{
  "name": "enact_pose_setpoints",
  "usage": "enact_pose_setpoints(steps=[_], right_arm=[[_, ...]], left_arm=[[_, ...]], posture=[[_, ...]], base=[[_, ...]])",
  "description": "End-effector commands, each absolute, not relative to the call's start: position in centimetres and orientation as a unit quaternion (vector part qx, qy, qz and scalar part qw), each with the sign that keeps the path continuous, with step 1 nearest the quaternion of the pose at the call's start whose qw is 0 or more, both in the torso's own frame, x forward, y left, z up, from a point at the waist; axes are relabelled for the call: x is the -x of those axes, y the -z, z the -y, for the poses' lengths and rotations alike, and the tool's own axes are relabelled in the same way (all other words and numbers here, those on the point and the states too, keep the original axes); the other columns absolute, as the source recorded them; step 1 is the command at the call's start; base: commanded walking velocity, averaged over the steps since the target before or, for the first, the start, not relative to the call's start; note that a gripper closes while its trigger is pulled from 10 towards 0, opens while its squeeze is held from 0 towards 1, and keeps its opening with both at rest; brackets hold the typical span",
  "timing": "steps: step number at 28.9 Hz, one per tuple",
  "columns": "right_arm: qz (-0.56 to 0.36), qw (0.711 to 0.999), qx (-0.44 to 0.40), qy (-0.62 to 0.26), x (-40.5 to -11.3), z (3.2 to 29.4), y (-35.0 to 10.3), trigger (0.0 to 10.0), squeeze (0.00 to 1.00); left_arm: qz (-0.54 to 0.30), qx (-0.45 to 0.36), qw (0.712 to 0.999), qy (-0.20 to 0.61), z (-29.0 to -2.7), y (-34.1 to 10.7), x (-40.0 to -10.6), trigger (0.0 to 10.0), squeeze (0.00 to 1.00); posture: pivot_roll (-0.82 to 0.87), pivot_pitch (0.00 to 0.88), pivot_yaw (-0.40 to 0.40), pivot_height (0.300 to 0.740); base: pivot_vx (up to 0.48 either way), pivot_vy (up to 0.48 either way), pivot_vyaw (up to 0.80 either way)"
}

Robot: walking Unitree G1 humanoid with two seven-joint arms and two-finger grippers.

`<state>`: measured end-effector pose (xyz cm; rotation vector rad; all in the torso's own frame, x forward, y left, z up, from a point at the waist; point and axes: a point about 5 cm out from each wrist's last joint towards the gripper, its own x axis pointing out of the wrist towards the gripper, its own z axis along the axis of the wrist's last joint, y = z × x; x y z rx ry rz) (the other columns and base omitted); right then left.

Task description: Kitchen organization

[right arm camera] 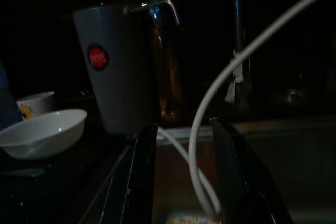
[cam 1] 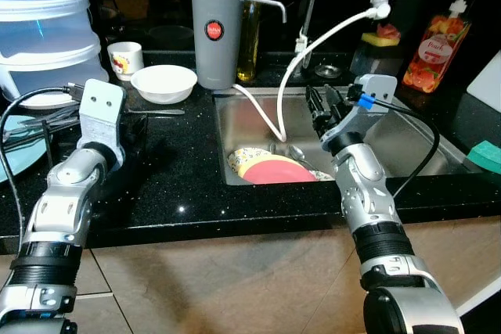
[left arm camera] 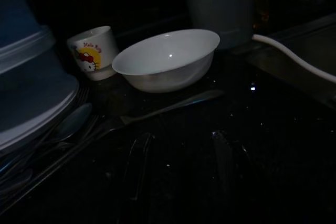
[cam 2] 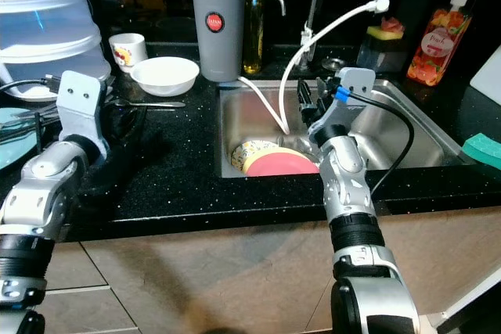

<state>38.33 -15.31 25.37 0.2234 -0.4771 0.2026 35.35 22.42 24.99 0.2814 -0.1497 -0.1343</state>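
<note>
1. Barely started imo: pink plate (cam 1: 275, 170) and other dishes sit in the sink (cam 1: 407, 142).
2. Right gripper (right arm camera: 181, 174) hovers above them, fingers apart, empty.
3. Left gripper (left arm camera: 184, 166) over the counter (cam 1: 180, 177) near the white bowl (cam 1: 163, 82), fingers apart too.

White bowl (left arm camera: 167, 59), cartoon cup (left arm camera: 93, 52) beside it, spoon (left arm camera: 68, 124), dark counter (left arm camera: 273, 129)

A red plate (cam 1: 274, 170) lies tilted atop patterned dishes (cam 1: 247, 159) at the stainless sink's (cam 1: 407, 142) front left. A white bowl (cam 1: 163, 83) sits upright on the black worktop (cam 1: 180, 177), just beside a Hello Kitty cup (cam 1: 125, 59) near the back edge.
</note>
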Motion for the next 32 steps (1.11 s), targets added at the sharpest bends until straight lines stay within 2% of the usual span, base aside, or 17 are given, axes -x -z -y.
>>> enact_pose_setpoints(steps=[1, 5, 11, 21, 23, 32], right_arm=[[0.232, 0.961, -0.125, -0.088, -38.1, 15.7, -24.9, 10.0, 0.0], [0.237, 0.957, -0.148, -0.072, -37.5, 15.8, -24.4, 10.0, 0.0], [0.237, 0.957, -0.154, -0.064, -37.3, 16.0, -24.1, 10.0, 0.0], [0.24, 0.958, -0.142, -0.071, -37.4, 16.1, -25.0, 10.0, 0.0], [0.242, 0.958, -0.136, -0.078, -37.7, 15.9, -25.5, 10.0, 0.0], [0.236, 0.958, -0.131, -0.096, -38.0, 15.4, -26.2, 10.0, 0.0]], left_arm=[[0.074, -0.167, 0.981, 0.068, -22.7, -25.1, -35.0, 10.0, 0.0], [0.073, -0.182, 0.978, 0.073, -23.0, -25.8, -35.2, 10.0, 0.0], [0.076, -0.184, 0.977, 0.073, -23.0, -26.2, -35.5, 10.0, 0.0], [0.069, -0.16, 0.984, 0.045, -23.4, -25.8, -35.6, 10.0, 0.0], [0.046, -0.127, 0.991, 0.025, -24.1, -25.3, -35.6, 10.0, 1.0], [-0.006, -0.066, 0.998, -0.006, -25.2, -24.3, -35.9, 10.0, 1.0]], posture=[[0.09, 0.156, -0.028, 0.74], [0.12, 0.17, 0.013, 0.74], [0.13, 0.174, 0.03, 0.74], [0.09, 0.167, 0.007, 0.74], [0.08, 0.162, -0.003, 0.74], [0.07, 0.152, -0.021, 0.74]], base=[[0.0, 0.0, 0.0], [0.0, 0.0, 0.0], [0.0, 0.0, 0.0], [0.0, 0.0, 0.0], [0.0, 0.0, 0.0], [0.0, 0.0, 0.0]])
